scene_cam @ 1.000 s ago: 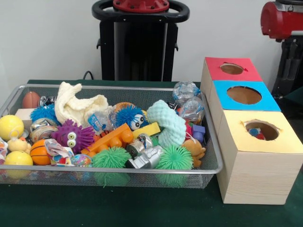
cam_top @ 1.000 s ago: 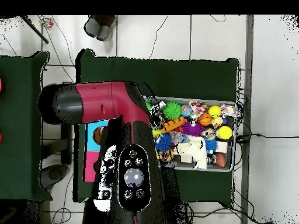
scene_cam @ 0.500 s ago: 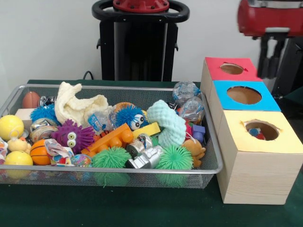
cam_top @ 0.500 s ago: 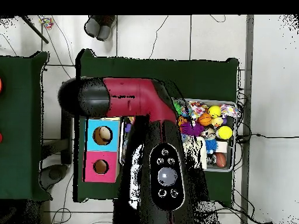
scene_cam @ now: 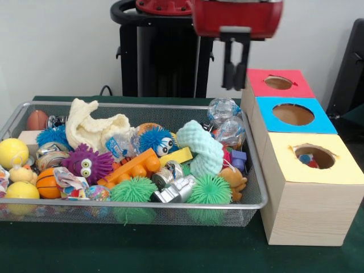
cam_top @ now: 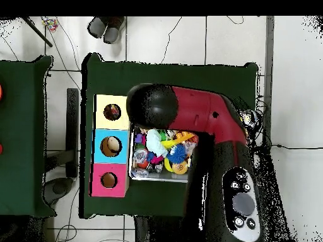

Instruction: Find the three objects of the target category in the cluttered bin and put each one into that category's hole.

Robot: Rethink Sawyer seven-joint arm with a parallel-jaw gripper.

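Green spiky rubber balls, one and another, sit at the near wall of the silver wire-mesh bin, with a silver toy robot lying between them. We can't tell which three objects are the targets; most of the toys in view are in the bin. Just behind: an orange plastic building block, a purple spiky ball with googly eyes to its left, a mint knobbly foam piece to its right. Far left, a cream knit cloth.

Right of the bin we see a wooden box row, tops yellow, blue, red going near to far, each with a round hole. Small items show inside the yellow hole.

The black gripper hangs from the red arm above the bin's near right corner, beside the yellow box. Jaws close together, nothing between them.
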